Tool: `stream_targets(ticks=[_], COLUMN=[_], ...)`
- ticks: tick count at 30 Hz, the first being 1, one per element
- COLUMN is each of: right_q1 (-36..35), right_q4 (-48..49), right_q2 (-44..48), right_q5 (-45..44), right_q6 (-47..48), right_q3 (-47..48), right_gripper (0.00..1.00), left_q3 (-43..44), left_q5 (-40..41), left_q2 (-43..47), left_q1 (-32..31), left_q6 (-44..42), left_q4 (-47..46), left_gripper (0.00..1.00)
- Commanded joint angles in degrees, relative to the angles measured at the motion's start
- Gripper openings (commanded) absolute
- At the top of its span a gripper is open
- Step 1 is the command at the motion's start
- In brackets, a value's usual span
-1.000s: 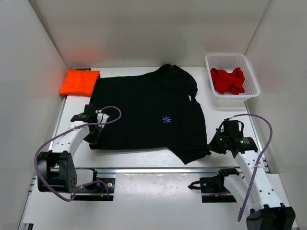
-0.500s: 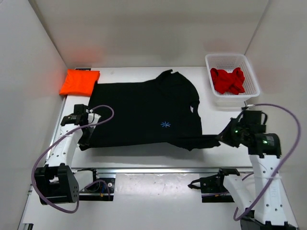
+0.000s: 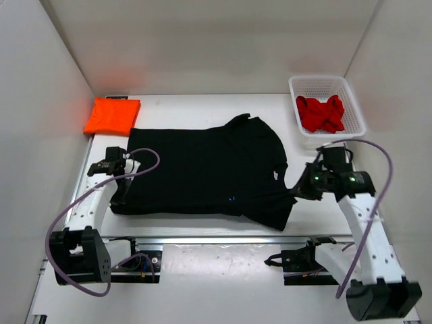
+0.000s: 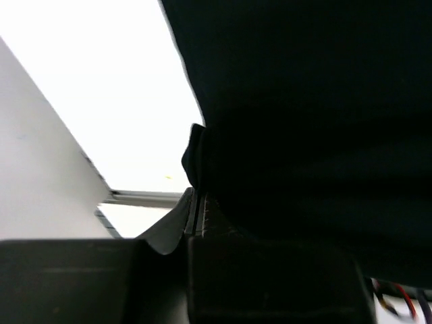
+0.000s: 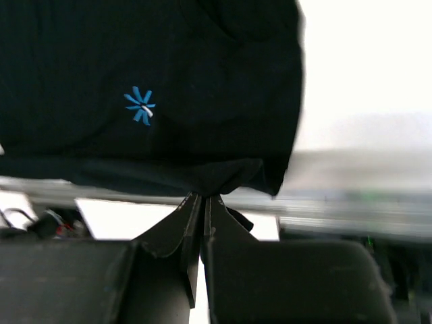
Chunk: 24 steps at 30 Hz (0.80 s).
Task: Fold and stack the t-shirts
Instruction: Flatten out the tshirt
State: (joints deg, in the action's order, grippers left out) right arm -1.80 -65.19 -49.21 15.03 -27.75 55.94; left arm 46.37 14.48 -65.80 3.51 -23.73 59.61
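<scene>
- The left gripper (image 3: 123,194) is clamping fully shut on the near left corner of the black cloth t-shirt (image 3: 202,165). In the left wrist view the dark fabric is draping over the closed fingers (image 4: 202,223), so I cannot tell how deep the bite is.
- The right gripper (image 3: 299,191) is also pinching shut, on the near right hem. In the right wrist view only a small bunch of cloth is sitting at its tips (image 5: 202,197), below the little blue star-shaped logo (image 5: 140,106).
- The black t-shirt is lying spread across the middle of the white table (image 3: 182,108), with its near right part sagging into a loose flap towards the near edge.
- The bright orange folded t-shirt (image 3: 111,115) is resting at the far left corner, just beside the black one's far left corner. The crumpled red t-shirt (image 3: 320,113) is waiting in the white plastic mesh basket (image 3: 327,81) at the far right.
- Judging the risks:
  - The right pinch is looking thin, so a quick pull could be slipping the hem out and dropping that side.
  - The two corners are sitting unevenly, so carrying them away together may be laying a skewed fold.
  - The sagging flap could be tucking under itself or catching on the metal rail (image 3: 223,239) at the near edge.
  - A fold swung too far left could be nudging the orange t-shirt out of square.
</scene>
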Motion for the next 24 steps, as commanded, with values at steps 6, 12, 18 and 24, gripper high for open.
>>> stream_targets(ticks=[6, 12, 18, 24], right_q1=[-4.2, -4.9, -4.7, -3.4], right_q4=[24.7, 32.0, 33.7, 26.0], right_q2=[-14.8, -24.3, -30.8, -24.4], right_q5=[1.3, 2.0, 2.9, 0.5], right_q6=[6.4, 10.3, 13.1, 14.6], right_q3=[-3.9, 0.5, 7.5, 8.7], right_gripper=[0.0, 0.0, 0.0, 0.0], left_q3=[8.6, 15.8, 13.8, 13.5], left_q5=[10.3, 10.9, 11.1, 9.8], left_q2=[-13.1, -22.1, -24.6, -17.9], left_q1=[0.9, -1.3, -2.3, -1.9], left_q6=[-2.4, -2.2, -3.3, -3.4], left_q4=[-18.4, -21.6, -23.2, -19.5], left_gripper=[0.0, 0.0, 0.0, 0.0])
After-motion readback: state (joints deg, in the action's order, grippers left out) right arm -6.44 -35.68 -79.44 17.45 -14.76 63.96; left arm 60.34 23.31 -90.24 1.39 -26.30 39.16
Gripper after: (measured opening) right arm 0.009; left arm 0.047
